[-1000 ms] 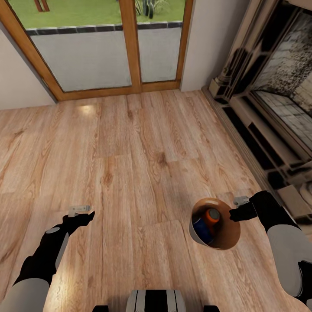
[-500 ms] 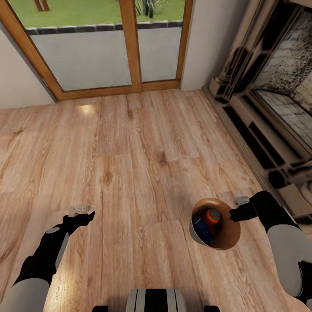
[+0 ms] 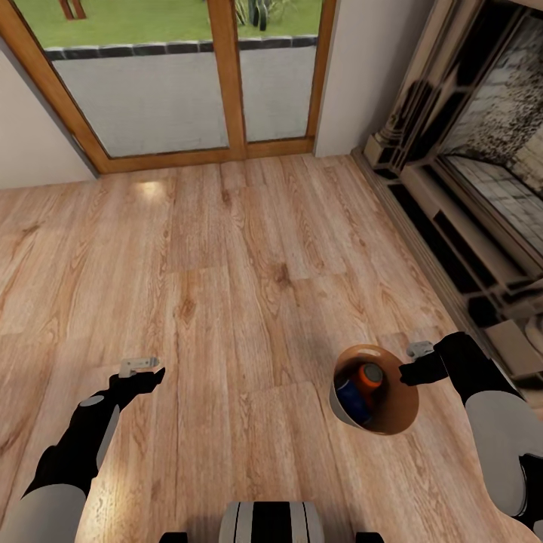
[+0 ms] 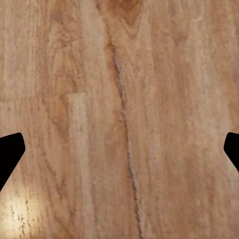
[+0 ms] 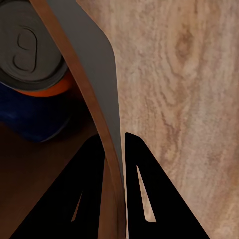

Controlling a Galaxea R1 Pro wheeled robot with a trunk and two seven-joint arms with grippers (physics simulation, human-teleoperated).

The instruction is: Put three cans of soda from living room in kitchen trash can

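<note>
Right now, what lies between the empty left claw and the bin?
In the head view, just bare wood floor lies between the left claw and the bin.

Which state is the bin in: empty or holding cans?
Holding cans. Inside the bin, an orange can and a blue can show; a third cannot be told.

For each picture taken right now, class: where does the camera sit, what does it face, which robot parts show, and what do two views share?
Head view: high, facing down; wood floor, trash can, both arms, left gripper.
Left wrist view: facing bare floor; dark fingertips.
Right wrist view: right gripper astride the can's wall; orange can, blue can.
Shared: head and right wrist views show bin and cans.
</note>
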